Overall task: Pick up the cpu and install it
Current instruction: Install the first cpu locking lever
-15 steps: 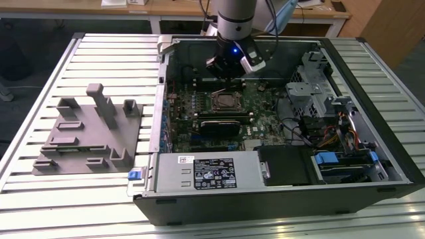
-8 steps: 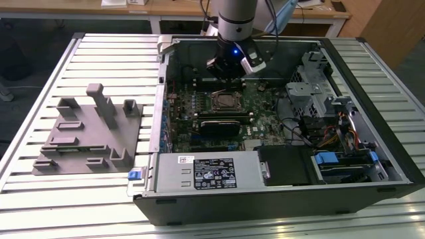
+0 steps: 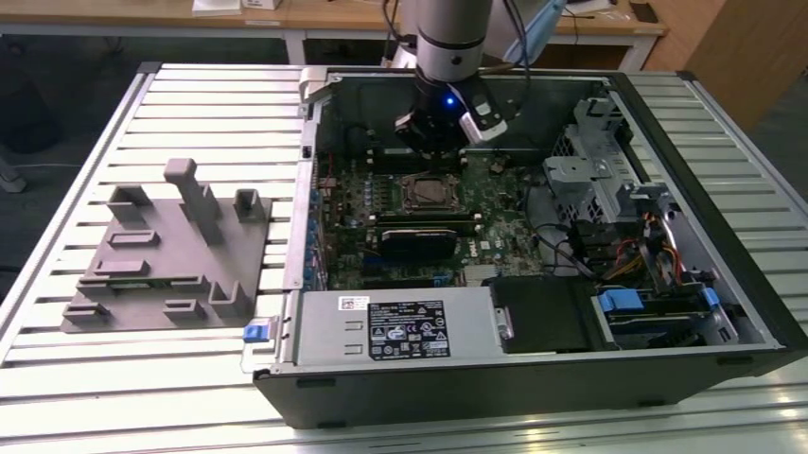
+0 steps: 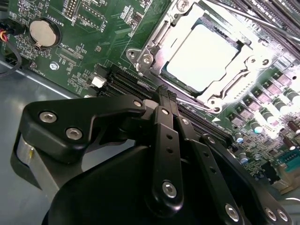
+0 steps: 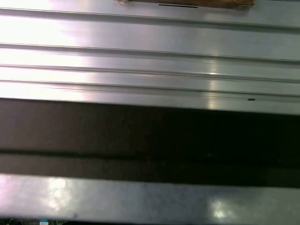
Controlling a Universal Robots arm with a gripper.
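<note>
- My fingers (image 4: 165, 96) are pressed together with nothing between them, hovering over the green motherboard (image 4: 84, 42) just beside the socket.
- The cpu (image 4: 204, 56), pale and silvery, lies flat in its metal socket frame (image 4: 140, 56), apart from my fingers.
- In the exterior view, my arm (image 3: 448, 57) reaches into the open computer case (image 3: 707, 284) on the slatted worktop (image 3: 202, 104).
</note>
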